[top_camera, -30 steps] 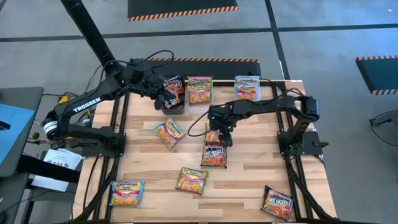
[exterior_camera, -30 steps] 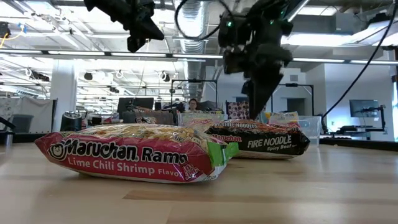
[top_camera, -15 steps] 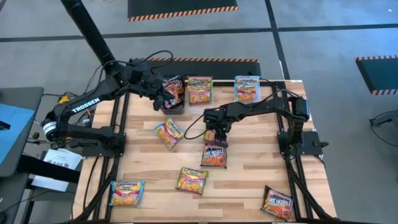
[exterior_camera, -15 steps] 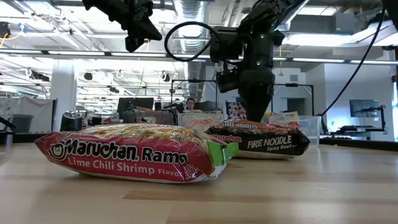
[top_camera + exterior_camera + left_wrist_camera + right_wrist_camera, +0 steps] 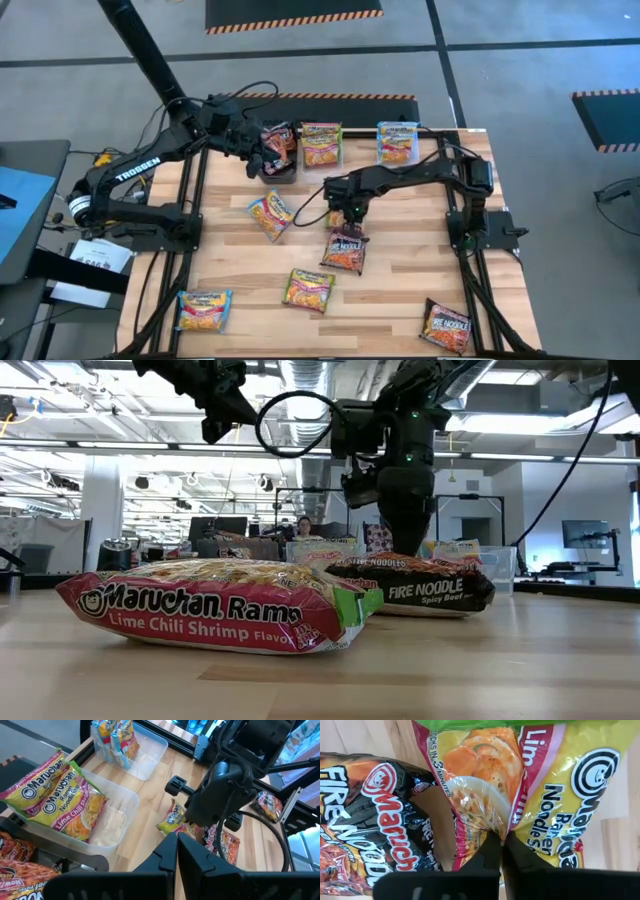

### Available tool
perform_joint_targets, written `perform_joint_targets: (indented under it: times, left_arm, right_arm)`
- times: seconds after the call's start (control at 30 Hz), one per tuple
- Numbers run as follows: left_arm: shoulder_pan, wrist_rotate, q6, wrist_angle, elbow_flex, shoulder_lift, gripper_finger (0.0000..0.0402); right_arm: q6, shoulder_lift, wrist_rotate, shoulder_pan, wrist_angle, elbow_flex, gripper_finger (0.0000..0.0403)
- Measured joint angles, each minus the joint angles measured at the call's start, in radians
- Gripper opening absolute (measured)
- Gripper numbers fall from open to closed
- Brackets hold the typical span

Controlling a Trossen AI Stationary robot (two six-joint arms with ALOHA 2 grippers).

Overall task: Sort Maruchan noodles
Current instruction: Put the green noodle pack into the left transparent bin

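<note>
Two grippers we see: right gripper [image 5: 343, 212] at frame centre, clamped on yellow lime-chili packet [image 5: 520, 785] beside black Fire Noodle packet [image 5: 344, 250]; left gripper [image 5: 262, 160] upper left, fingers together.

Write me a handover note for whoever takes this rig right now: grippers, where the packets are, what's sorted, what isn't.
Right gripper: down at mid-table, pinched shut on the lime chili packet, which lies beside the Fire Noodle packet.
Left gripper: shut, empty, hovering at the black tub.
Done: dark packets in the black tub, lime chili ones in the middle clear tub, blue-edged ones in the right clear tub.
Left: loose packets, the Fire Noodle one at mid-table, one left of centre, two along the near edge, one dark in the near right corner.
</note>
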Motion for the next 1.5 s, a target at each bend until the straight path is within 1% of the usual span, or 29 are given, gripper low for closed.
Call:
perform_joint_targets:
  times: [0.13, 0.23, 0.33, 0.53, 0.7, 0.8, 0.9, 1.13, 1.33, 1.5]
  left_arm:
    - [0.000, 0.000, 0.001, 0.000, 0.000, 0.000, 0.0000]
    - [0.000, 0.000, 0.011, 0.000, 0.000, 0.000, 0.0000]
    - [0.000, -0.001, 0.033, -0.011, 0.000, 0.000, 0.0000]
    - [0.000, -0.055, 0.045, -0.050, 0.000, 0.000, 0.0000]
    - [0.000, -0.068, 0.044, -0.052, 0.000, 0.000, 0.0000]
    - [0.000, -0.068, 0.036, -0.046, 0.000, 0.000, 0.0000]
    - [0.000, -0.069, 0.022, -0.030, 0.000, 0.000, 0.0000]
    - [0.000, -0.071, -0.018, 0.031, 0.000, 0.000, 0.0000]
    - [0.000, -0.074, -0.042, 0.090, 0.000, 0.000, 0.0000]
    - [0.000, -0.099, -0.044, 0.095, 0.000, 0.000, 0.0000]
  right_arm:
    - [-0.008, 0.010, 0.006, 0.000, -0.112, 0.081, 0.0005]
    - [-0.023, 0.008, 0.029, 0.001, -0.213, 0.140, 0.0004]
    - [-0.028, 0.008, 0.038, 0.000, -0.275, 0.186, 0.0004]
    - [-0.054, 0.006, 0.044, 0.001, -0.393, 0.301, 0.0004]
    - [-0.108, 0.005, 0.126, -0.001, -0.420, 0.421, 0.0004]
    - [-0.166, 0.004, 0.197, -0.016, -0.398, 0.484, 0.0004]
    - [-0.233, 0.003, 0.254, -0.045, -0.342, 0.517, 0.0004]
    - [-0.367, 0.007, 0.323, -0.134, -0.157, 0.525, 0.0005]
    - [-0.454, 0.012, 0.329, -0.209, 0.007, 0.526, 0.0005]
    - [-0.523, 0.012, 0.327, -0.264, 0.039, 0.526, 0.0005]
